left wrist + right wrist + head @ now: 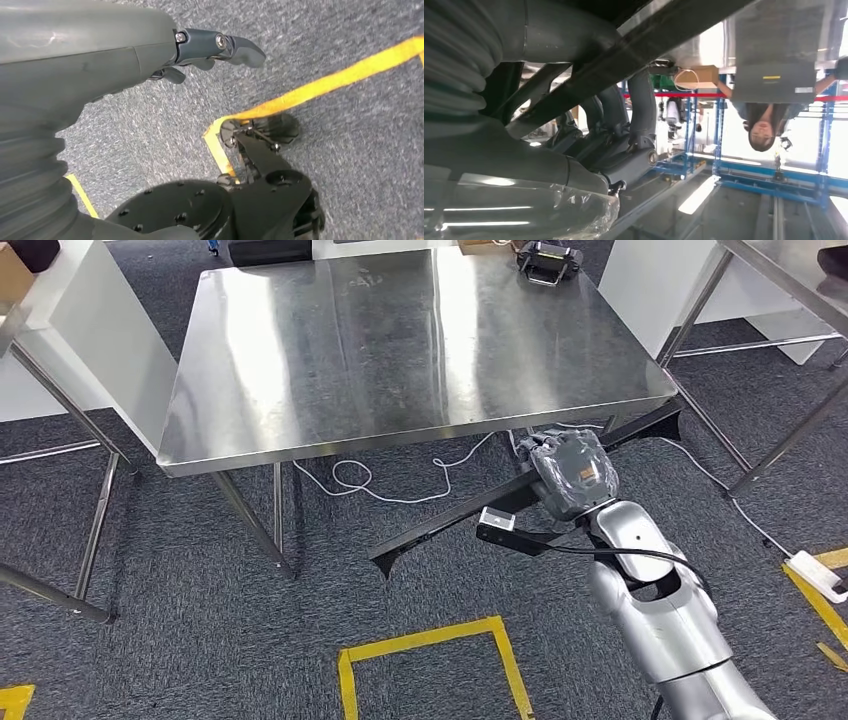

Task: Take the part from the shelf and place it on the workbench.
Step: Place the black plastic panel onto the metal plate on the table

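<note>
- The robot's right hand (572,476) is clenched around the middle of one long, narrow black bar-shaped part (452,517), held low in front of the near edge of the steel-topped workbench (300,350) and not yet over it
- The part's long axis runs on a slant, one flared end down toward the grey carpet at the robot's left, the other rising to the right just beside the bench's near right corner; its middle sits in the hand, so the bench top lies ahead of and above the grip
- In the right wrist view the dark fingers (624,125) wrap the bar, confirming a firm hold
- The left hand (210,47) hangs over the carpet beside yellow floor tape (320,82), fingers loosely extended and holding nothing; the right arm is plainly the nearer one
- Count: one part, one workbench ahead, one small black object (548,262) at its far edge, one white cable (400,480) beneath it
</note>
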